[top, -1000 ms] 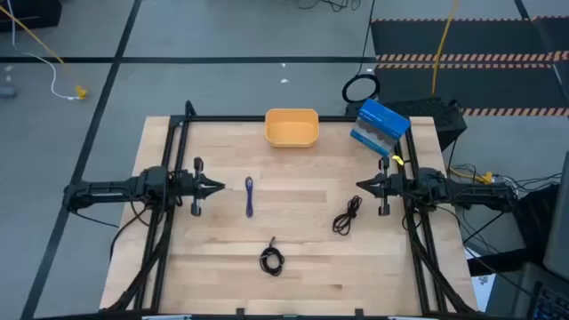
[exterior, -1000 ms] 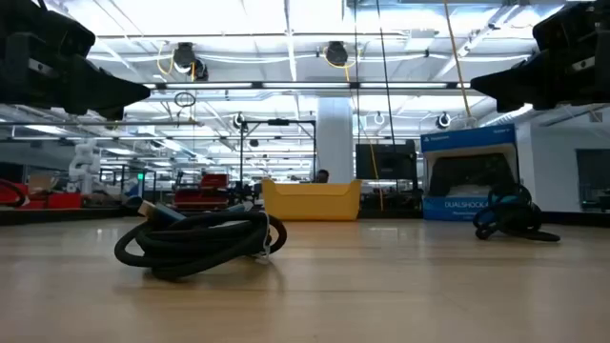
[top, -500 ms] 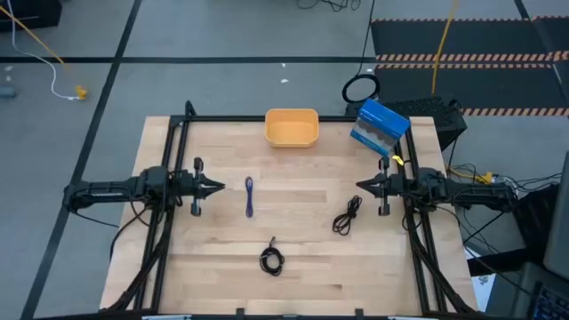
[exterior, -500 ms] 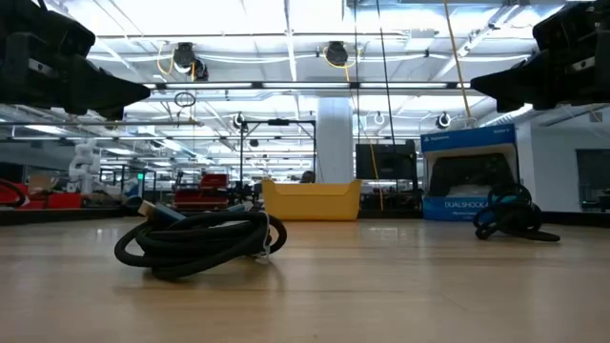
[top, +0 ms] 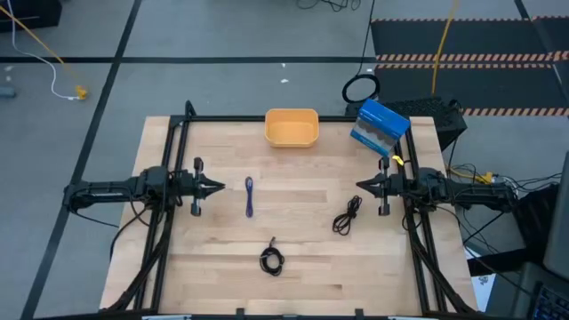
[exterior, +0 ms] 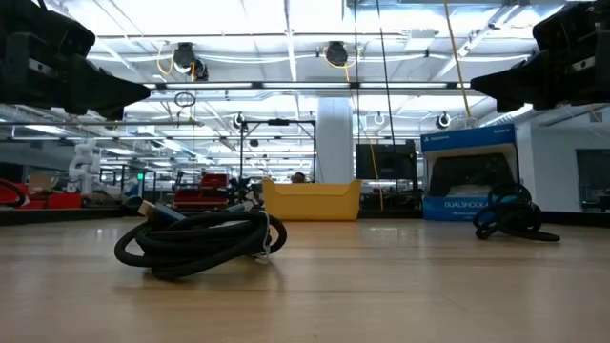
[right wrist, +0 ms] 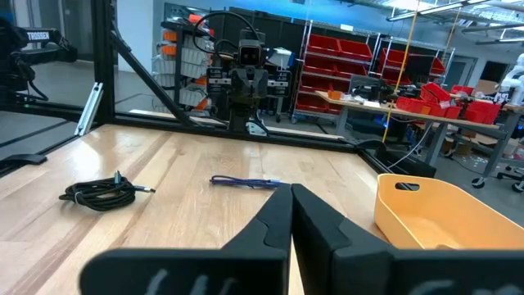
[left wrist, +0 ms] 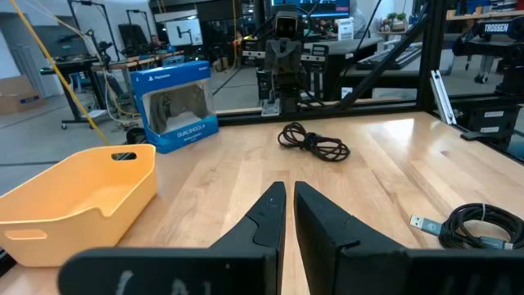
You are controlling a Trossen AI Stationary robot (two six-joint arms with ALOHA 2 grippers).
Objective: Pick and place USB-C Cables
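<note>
Two arms wait above a wooden table (top: 302, 258) with the cable-sorting job apparently not yet begun. At the left edge, the left gripper (top: 218, 187) hovers at mid-height of the table, its fingers drawn nearly together with only a slit between them and nothing held. Just beside its tip lies the purple-blue cable (top: 249, 196), stretched out straight on the bare wood. Toward the middle of the front edge sits one coiled black cable (top: 271, 260), a plug end sticking out. Against the middle of the back edge stands the yellow bin (top: 292, 127), which looks empty from above and from both wrist views. Right of centre lies the second black cable (top: 347, 214), more loosely bundled, near the right gripper (top: 362, 186), which hovers at the right edge, fully closed and carrying nothing. A blue game-controller box (top: 380, 127) stands at the back right corner.

By this evidence, none of the three cables has been lifted or delivered; all three picks remain, presumably into the bin, though the task does not say so.

From table height, the purple-blue cable cannot be made out, and both grippers are cut off at the upper corners. The bin's inner floor is only partly visible from the wrists.
</note>
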